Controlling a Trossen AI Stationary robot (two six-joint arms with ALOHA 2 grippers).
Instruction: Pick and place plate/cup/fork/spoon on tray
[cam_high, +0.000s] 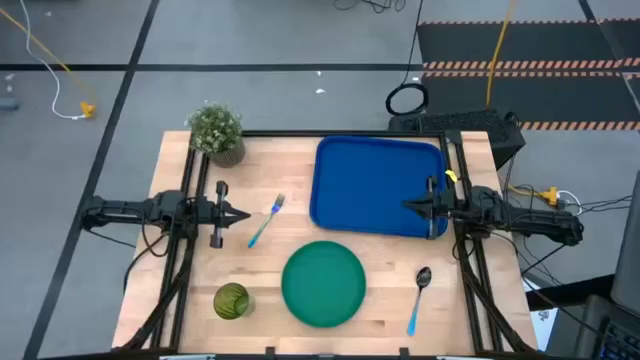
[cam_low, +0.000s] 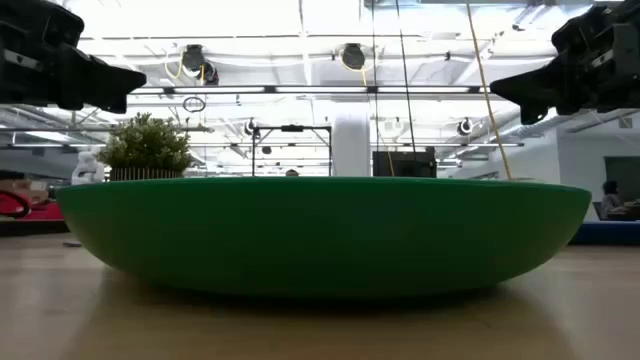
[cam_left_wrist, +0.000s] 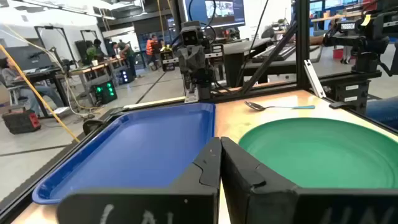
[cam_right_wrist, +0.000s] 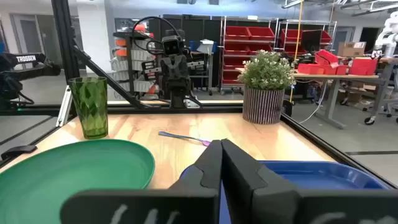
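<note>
A: Wooden tabletop (cam_high: 390, 275), workshop floor behind; nothing on the blue tray (cam_high: 375, 185) yet. Left gripper (cam_high: 240, 215) hovers at the left side, fingers pressed together, holding nothing. Right gripper (cam_high: 410, 206) hovers over the tray's right rim, likewise closed and empty.

B: Item positions?

A: Fork (cam_high: 267, 220) lies just ahead of the left gripper's tips, near it. Cup (cam_high: 231, 300) stands upright, off to that gripper's side toward the front edge. Green plate (cam_high: 323, 283) sits between the two arms at the front edge. Spoon (cam_high: 419, 296) is near the right gripper, beside the plate.

B: Handling judgement?

A: Plate looks rigid, shallow and smooth; probably light plastic, best pinched at the raised rim, may slip. Cup is likely light and tip-prone; grasp across the wall or over the lip. Fork and spoon lie flat and thin; take across the blue handles.

B: Obstructions?

A: Potted plant (cam_high: 217, 130) at the far left corner, well apart. Frame posts (cam_high: 188, 200) flank both arms. Path to the tray appears open.
</note>
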